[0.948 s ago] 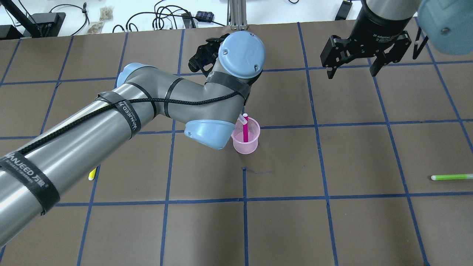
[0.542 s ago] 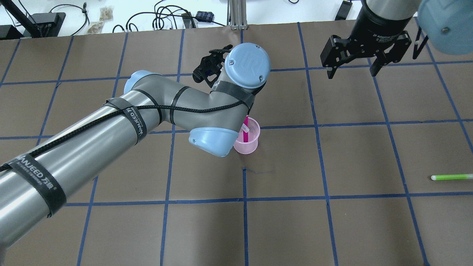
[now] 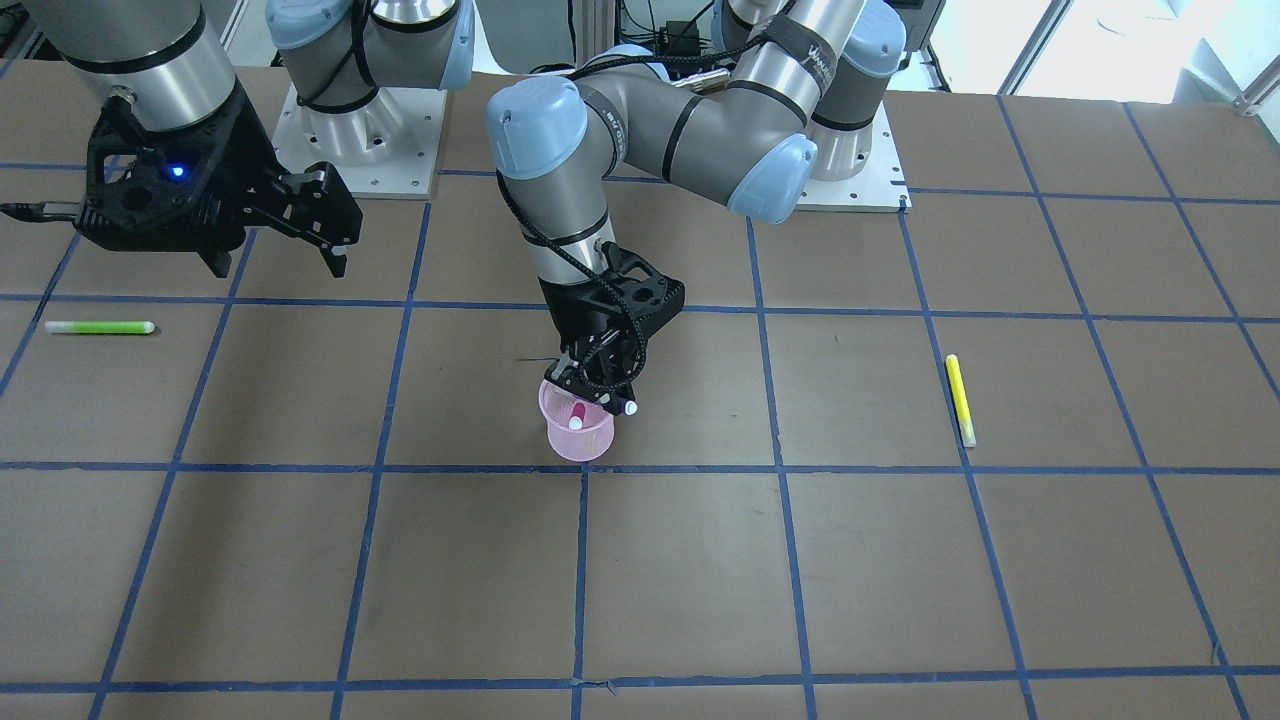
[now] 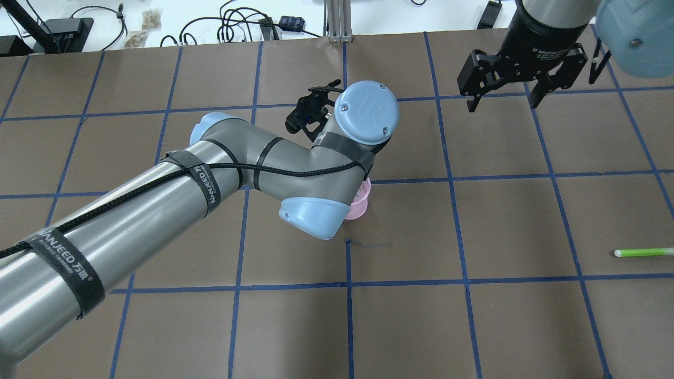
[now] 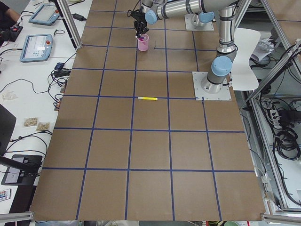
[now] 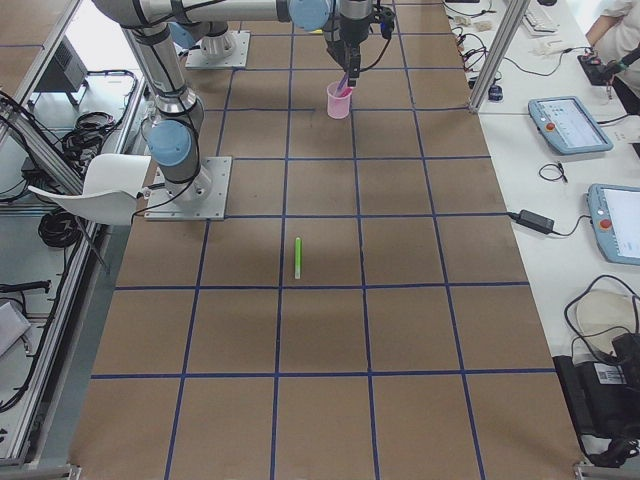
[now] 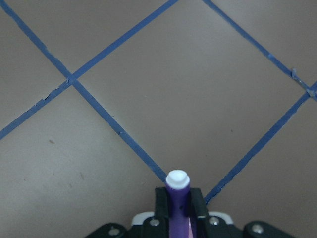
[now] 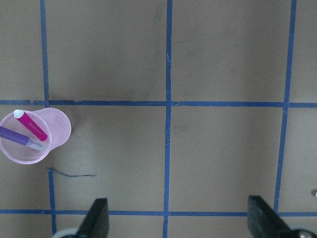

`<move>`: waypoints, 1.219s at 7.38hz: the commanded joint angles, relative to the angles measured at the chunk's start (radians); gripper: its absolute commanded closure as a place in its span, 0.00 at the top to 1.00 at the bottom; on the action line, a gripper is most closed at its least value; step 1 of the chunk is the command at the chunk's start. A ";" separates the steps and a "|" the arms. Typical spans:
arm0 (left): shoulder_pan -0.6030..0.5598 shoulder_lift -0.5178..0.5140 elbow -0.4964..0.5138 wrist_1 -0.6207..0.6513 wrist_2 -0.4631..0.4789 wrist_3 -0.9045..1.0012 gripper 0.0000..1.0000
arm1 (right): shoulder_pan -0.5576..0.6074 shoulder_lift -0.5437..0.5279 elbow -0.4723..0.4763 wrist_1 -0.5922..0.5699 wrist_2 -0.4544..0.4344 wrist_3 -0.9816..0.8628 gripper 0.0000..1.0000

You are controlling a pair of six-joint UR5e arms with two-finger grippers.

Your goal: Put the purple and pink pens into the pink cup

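Note:
The pink cup (image 3: 578,440) stands upright near the table's middle. The pink pen (image 3: 576,422) leans inside it, white end up. My left gripper (image 3: 601,392) is just above the cup's rim, shut on the purple pen (image 7: 177,197), whose white end (image 3: 630,408) sticks out. In the right wrist view the purple pen (image 8: 15,136) is tilted with its tip inside the cup (image 8: 57,130), next to the pink pen (image 8: 32,127). In the overhead view the left arm hides most of the cup (image 4: 361,204). My right gripper (image 4: 503,99) is open and empty, far back right.
A green pen (image 4: 642,252) lies on the table's right side and shows in the front view (image 3: 100,327). A yellow pen (image 3: 960,400) lies on the robot's left side. Blue tape lines grid the brown table (image 3: 900,560).
My left arm has moved to the right and over the cup, so it now hides most of the cup and the pens in the overhead view. The right arm has not moved.

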 commanded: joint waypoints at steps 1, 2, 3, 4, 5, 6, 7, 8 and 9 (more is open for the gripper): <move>-0.013 0.000 -0.001 -0.001 -0.004 -0.025 1.00 | 0.000 0.000 0.000 0.000 0.000 0.000 1.00; -0.013 0.001 -0.001 -0.001 -0.006 -0.024 1.00 | 0.000 0.000 0.000 0.000 0.000 0.000 1.00; -0.013 0.006 0.001 0.002 -0.004 -0.016 1.00 | 0.000 0.000 0.000 0.000 0.001 0.000 1.00; -0.002 0.021 0.013 0.000 -0.012 0.031 1.00 | 0.000 0.000 0.000 0.000 0.001 0.000 1.00; 0.025 0.037 0.019 -0.006 -0.021 0.191 1.00 | 0.000 0.000 0.000 0.000 0.000 0.000 1.00; 0.086 0.058 0.032 -0.024 -0.064 0.337 1.00 | 0.000 0.000 0.000 0.000 0.001 0.000 1.00; 0.168 0.084 0.062 -0.099 -0.113 0.519 1.00 | 0.000 0.000 0.000 0.000 0.000 0.000 1.00; 0.246 0.113 0.109 -0.231 -0.116 0.721 1.00 | 0.000 0.000 0.000 0.000 0.000 0.002 1.00; 0.303 0.138 0.146 -0.356 -0.126 0.796 1.00 | 0.000 0.000 0.000 0.000 0.000 0.002 1.00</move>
